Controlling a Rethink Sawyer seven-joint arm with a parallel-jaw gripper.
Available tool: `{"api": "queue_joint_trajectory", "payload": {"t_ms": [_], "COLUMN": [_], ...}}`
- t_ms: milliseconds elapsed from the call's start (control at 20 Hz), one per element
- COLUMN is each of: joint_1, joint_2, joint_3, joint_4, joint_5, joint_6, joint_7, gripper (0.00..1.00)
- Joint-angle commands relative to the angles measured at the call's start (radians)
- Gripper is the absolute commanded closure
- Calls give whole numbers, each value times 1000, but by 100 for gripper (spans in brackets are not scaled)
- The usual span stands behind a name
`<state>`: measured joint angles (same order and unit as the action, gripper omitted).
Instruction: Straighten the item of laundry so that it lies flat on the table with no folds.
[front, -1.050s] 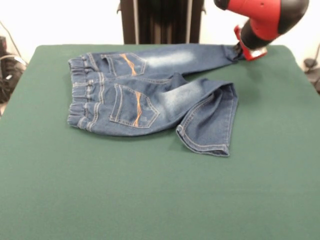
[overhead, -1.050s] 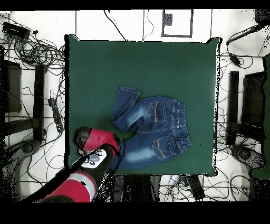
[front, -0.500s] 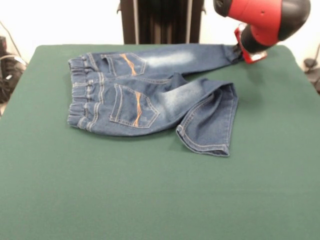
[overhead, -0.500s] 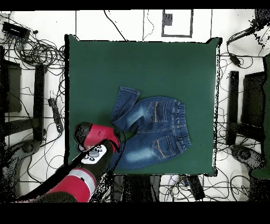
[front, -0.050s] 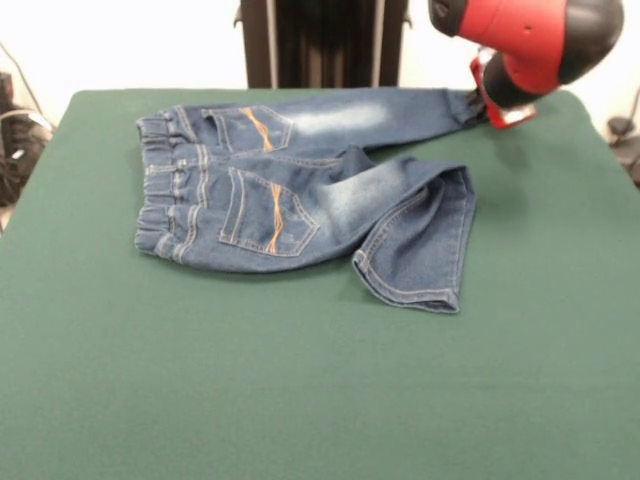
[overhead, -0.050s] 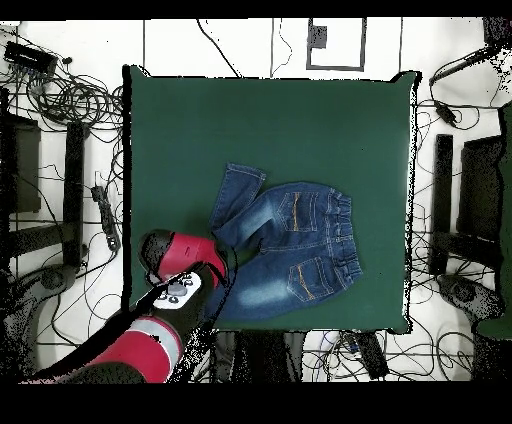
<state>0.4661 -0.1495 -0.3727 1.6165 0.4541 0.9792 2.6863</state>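
the jeans (front, -0.050s: 300, 190) are spread on the green counter (front, -0.050s: 300, 400), waistband to one side, one leg run out straight along the far edge and the nearer leg bent back on itself. the end effector (front, -0.050s: 490, 100) is placed at the hem of the straight leg, on that leg's long axis; whether it is closed on the denim cannot be told, the fingers being hidden by the red arm.

The red and black arm (front, -0.050s: 530, 40) is reaching down low at the table's corner, wrist bent over. Gripper (front, -0.050s: 480, 105) is mostly hidden under it, can't tell how it's set.
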Motion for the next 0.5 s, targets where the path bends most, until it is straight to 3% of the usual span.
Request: {"api": "queue_joint_trajectory", "payload": {"t_ms": [50,250,500], "joint_1": [3,-67,-113], "joint_2": [-7,-119,-212], "joint_3": [36,132,160], "joint_4": [-191,-69,13], "joint_5": [137,139,88], "joint_6": [-466,-541,-582], "joint_7": [271,138,91], "gripper": [0,0,0]}}
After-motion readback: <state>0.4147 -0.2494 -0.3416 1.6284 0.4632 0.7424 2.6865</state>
